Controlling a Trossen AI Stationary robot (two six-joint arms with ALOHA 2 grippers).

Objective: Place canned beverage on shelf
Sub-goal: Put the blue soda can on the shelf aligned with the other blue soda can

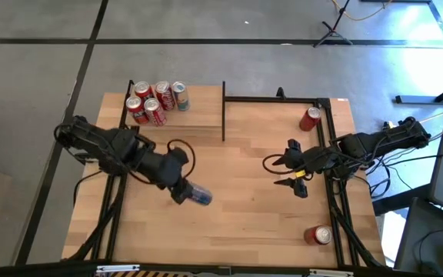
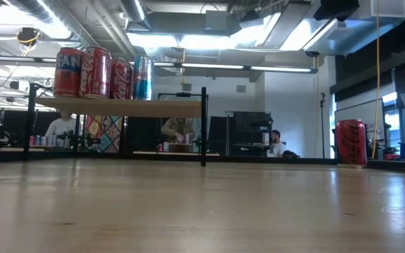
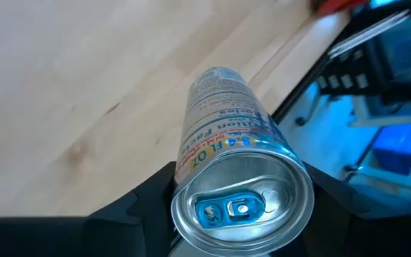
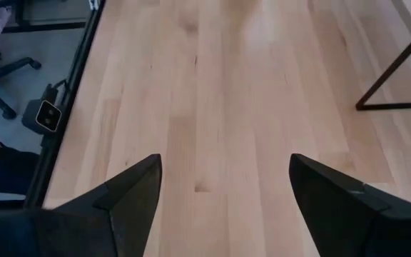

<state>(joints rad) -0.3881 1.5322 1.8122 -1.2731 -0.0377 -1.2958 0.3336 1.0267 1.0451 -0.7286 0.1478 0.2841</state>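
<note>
A blue and silver can [image 1: 200, 196] lies on its side in my left gripper [image 1: 186, 192], over the table's near middle. In the left wrist view its lid with the pull tab [image 3: 237, 209] faces the camera. The shelf [image 1: 198, 115] stands at the table's far left on thin black posts and carries several cans [image 2: 100, 72] standing upright on its board [image 2: 118, 107]. My right gripper [image 1: 297, 178] is open and empty at the table's right. The low view shows neither gripper. My left gripper pinches the can between its two fingers [image 3: 145, 196], on the side wall near the lid end [image 3: 184, 171]. The can lies along the fingers, lid toward the wrist and bottom end [image 1: 206, 198] pointing toward the table's right. It is clear of the table.
One red can [image 1: 310, 118] stands at the far right and another [image 1: 319, 235] at the near right. A black metal frame [image 1: 275, 98] runs along the far and right edges. Bare wood [image 1: 244, 177] lies between the two grippers.
</note>
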